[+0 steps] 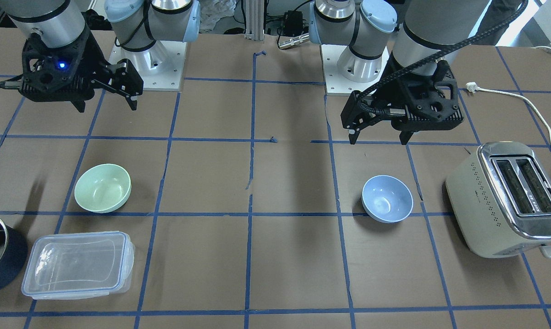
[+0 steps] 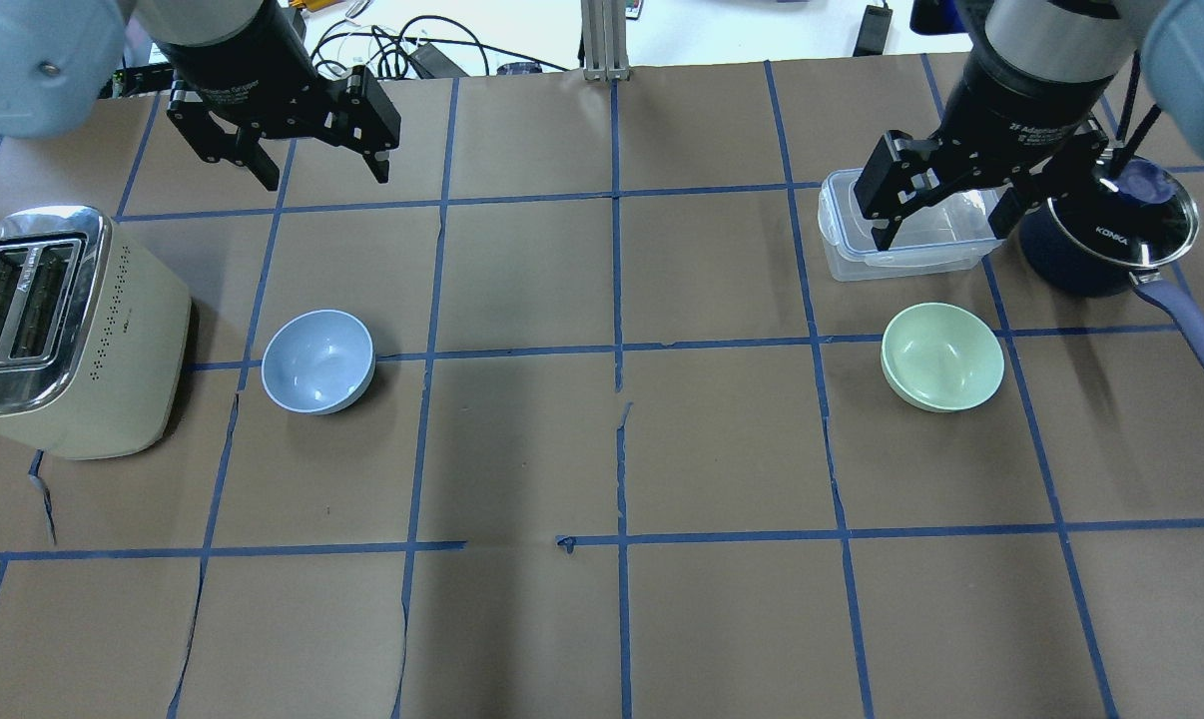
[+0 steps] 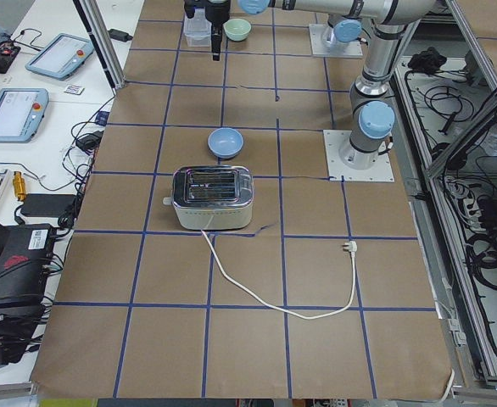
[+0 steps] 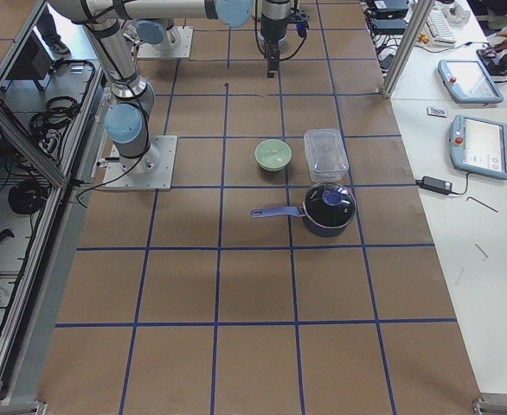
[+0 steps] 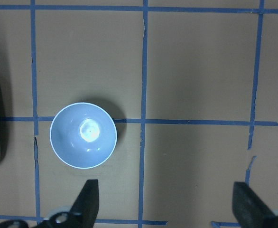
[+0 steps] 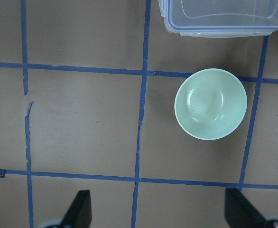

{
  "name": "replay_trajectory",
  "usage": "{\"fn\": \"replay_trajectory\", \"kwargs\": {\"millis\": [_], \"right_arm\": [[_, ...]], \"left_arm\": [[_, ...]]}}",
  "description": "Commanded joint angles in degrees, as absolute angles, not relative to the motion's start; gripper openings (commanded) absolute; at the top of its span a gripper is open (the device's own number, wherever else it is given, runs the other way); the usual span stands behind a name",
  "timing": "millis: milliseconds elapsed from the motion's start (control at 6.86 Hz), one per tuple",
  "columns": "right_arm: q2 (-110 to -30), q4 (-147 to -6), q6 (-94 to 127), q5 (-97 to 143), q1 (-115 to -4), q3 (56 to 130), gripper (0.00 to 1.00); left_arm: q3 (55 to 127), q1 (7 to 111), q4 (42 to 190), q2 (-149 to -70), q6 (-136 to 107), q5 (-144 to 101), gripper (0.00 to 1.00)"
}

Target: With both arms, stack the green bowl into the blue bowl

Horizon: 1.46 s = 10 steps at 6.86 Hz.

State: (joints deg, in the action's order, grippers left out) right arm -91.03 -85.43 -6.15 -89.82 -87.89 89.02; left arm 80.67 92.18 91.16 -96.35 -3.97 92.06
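The green bowl (image 2: 942, 357) stands upright on the brown table at the robot's right. It also shows in the front view (image 1: 103, 188) and the right wrist view (image 6: 210, 103). The blue bowl (image 2: 318, 360) stands upright at the robot's left, and also shows in the front view (image 1: 387, 198) and the left wrist view (image 5: 83, 135). My left gripper (image 2: 324, 175) is open and empty, held high, beyond the blue bowl. My right gripper (image 2: 946, 225) is open and empty, held high above the table, beyond the green bowl. The bowls are far apart.
A cream toaster (image 2: 63, 330) stands just left of the blue bowl, its cord (image 1: 531, 109) trailing on the table. A clear lidded container (image 2: 862, 255) and a navy pot (image 2: 1101, 250) with a long handle stand just beyond the green bowl.
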Motion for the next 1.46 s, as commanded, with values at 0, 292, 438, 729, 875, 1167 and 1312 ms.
{"fn": "replay_trajectory", "kwargs": {"millis": [0, 292, 438, 729, 875, 1167, 1312], "right_arm": [[-90.97, -85.43, -6.24, -89.82, -87.89, 89.03, 1.0], [-90.97, -85.43, -5.89, -89.3, -87.89, 89.03, 1.0], [-90.97, -85.43, -5.45, -89.3, -87.89, 89.03, 1.0], [-90.97, -85.34, -5.45, -89.3, -87.89, 89.03, 1.0], [-90.97, -85.34, -5.45, -89.3, -87.89, 89.12, 1.0], [-90.97, -85.34, -5.45, -89.3, -87.89, 89.12, 1.0], [-90.97, -85.34, -5.54, -89.3, -87.89, 89.12, 1.0]], "left_arm": [[80.77, 91.85, 91.32, -96.24, -3.96, 92.11, 1.0], [81.21, 91.76, 91.23, -95.98, -3.96, 92.11, 1.0], [81.3, 91.76, 91.23, -95.98, -3.96, 92.11, 1.0], [81.3, 91.76, 91.23, -95.98, -3.96, 92.02, 1.0], [81.3, 91.76, 91.23, -95.98, -3.96, 92.02, 1.0], [81.3, 91.76, 91.23, -95.98, -3.87, 92.02, 1.0], [81.3, 91.76, 91.23, -95.98, -3.95, 92.02, 1.0]]}}
